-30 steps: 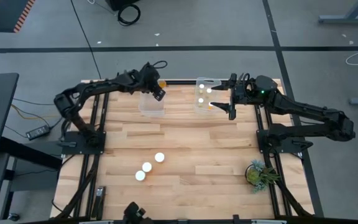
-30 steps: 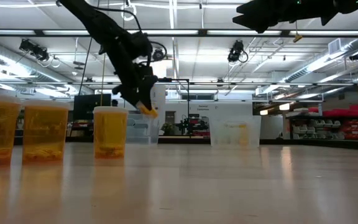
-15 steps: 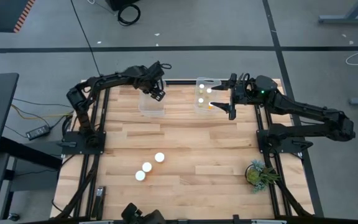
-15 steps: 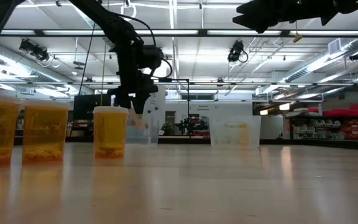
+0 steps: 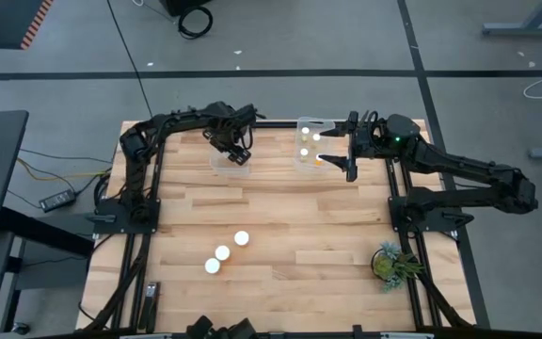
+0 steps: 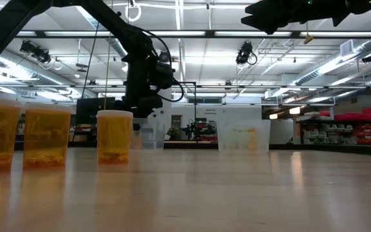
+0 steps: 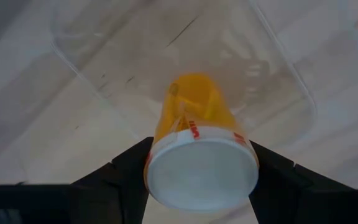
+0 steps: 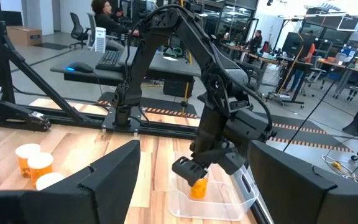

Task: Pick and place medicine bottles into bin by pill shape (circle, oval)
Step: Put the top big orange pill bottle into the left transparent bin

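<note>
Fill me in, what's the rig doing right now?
Sorting medicine bottles into bins. The left gripper holds a bottle over the left clear bin. The right gripper waits, open, beside the right bin, which already has bottles in it. Three bottles stand at the table's near side.

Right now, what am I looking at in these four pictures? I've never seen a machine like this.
Two dark robot arms work at a wooden table. One picture looks down from above, one looks level across the tabletop, and two come from cameras on the wrists. The left gripper holds an amber medicine bottle with a white cap over a clear bin. The right gripper waits, open, beside a second bin with bottles inside. Three more bottles stand near the table's front.
</note>
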`<control>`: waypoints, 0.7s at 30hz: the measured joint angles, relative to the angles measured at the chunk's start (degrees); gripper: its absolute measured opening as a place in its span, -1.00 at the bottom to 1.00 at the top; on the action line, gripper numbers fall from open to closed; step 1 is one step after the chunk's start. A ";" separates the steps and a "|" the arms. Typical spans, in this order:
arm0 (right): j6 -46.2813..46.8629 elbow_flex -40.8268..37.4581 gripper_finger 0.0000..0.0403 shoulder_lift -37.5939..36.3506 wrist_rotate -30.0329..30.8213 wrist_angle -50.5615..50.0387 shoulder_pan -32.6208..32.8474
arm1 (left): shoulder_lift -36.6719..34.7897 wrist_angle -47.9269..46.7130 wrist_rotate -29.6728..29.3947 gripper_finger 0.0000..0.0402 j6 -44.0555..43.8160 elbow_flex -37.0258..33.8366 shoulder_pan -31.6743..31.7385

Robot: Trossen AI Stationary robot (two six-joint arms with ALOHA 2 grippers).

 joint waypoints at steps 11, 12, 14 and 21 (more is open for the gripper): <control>0.00 0.00 0.51 0.00 0.00 0.01 0.00 | 0.21 -5.47 0.66 0.13 0.25 -0.01 -0.19; 0.02 0.00 0.51 0.00 0.00 0.00 0.00 | 0.21 -6.16 0.96 0.12 0.80 -0.01 -0.19; 0.01 0.00 0.51 0.00 0.00 0.02 0.00 | 0.25 -7.37 2.27 0.13 2.43 -0.01 -0.19; 0.02 0.00 0.51 0.00 0.00 0.02 0.00 | 0.25 -11.60 2.66 0.12 3.04 -0.03 -0.19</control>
